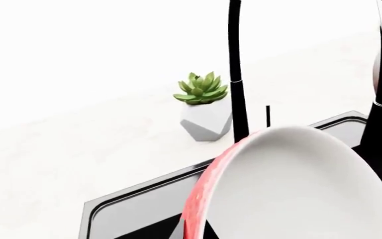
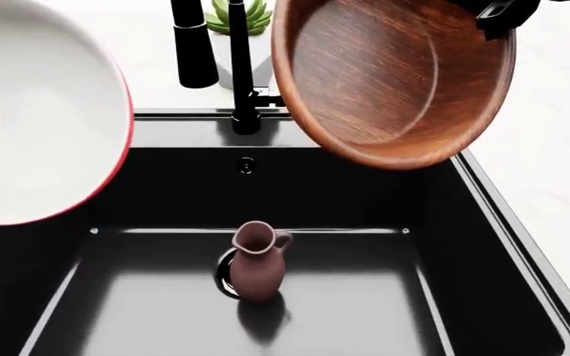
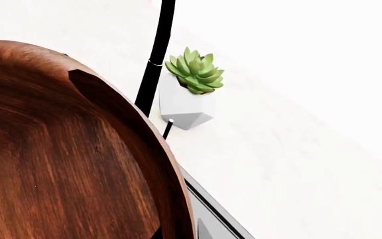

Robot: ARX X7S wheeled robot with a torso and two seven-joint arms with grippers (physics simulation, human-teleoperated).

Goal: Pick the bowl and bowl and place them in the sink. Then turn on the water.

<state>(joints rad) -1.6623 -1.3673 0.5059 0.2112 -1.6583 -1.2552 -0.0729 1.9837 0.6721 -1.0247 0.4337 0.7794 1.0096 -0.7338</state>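
Note:
My left gripper [image 1: 194, 232] is shut on the rim of the red bowl [image 1: 201, 194], which is white inside. In the head view this bowl [image 2: 27, 119] hangs tilted above the left side of the black sink [image 2: 364, 194]. My right gripper [image 3: 177, 232] is shut on the rim of the brown wooden bowl [image 3: 58, 159]. In the head view that bowl [image 2: 394, 81] hangs tilted above the sink's back right corner, with the gripper [image 2: 503, 15] at its top edge. The tall black tap [image 2: 240, 74] stands behind the basin, between the two bowls.
A small mauve pitcher [image 2: 257, 263] stands upright on the round drain in the middle of the basin floor. A succulent in a white faceted pot [image 1: 204, 112] sits on the white counter behind the tap. The white counter [image 2: 562, 148] runs along the sink's right side.

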